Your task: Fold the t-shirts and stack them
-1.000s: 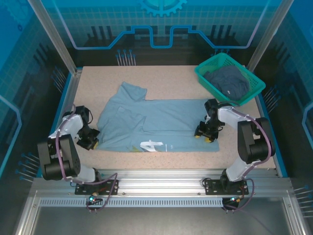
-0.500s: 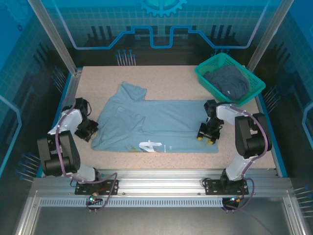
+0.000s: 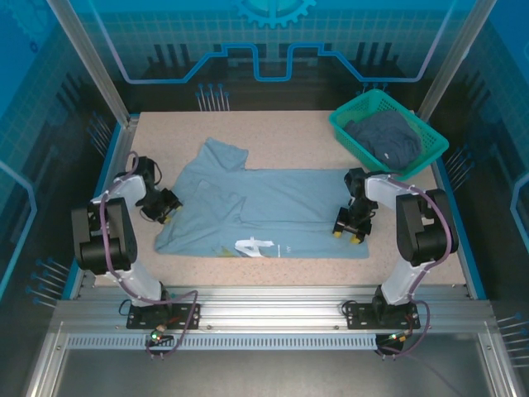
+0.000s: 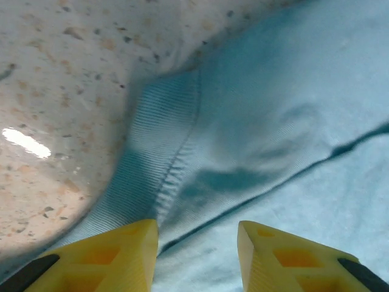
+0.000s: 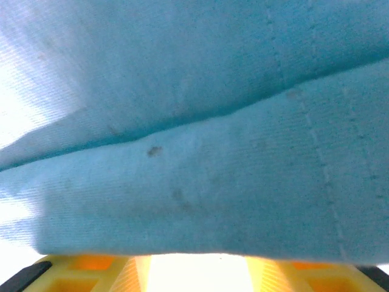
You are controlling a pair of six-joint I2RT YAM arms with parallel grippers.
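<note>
left fingers now at t-shirt

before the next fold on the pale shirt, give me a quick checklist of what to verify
1. Left gripper open: ok, jaws apart, nothing pinched between them.
2. Left gripper at the pale t-shirt edge: ok, the ribbed hem lies at its fingertips.
3. Right gripper grip on the cloth: not ok, jaws apart.
4. Pale t-shirt squared up: not ok, one sleeve juts toward the far edge.
5. Dark t-shirt folded: not ok, bunched in the basket.
</note>
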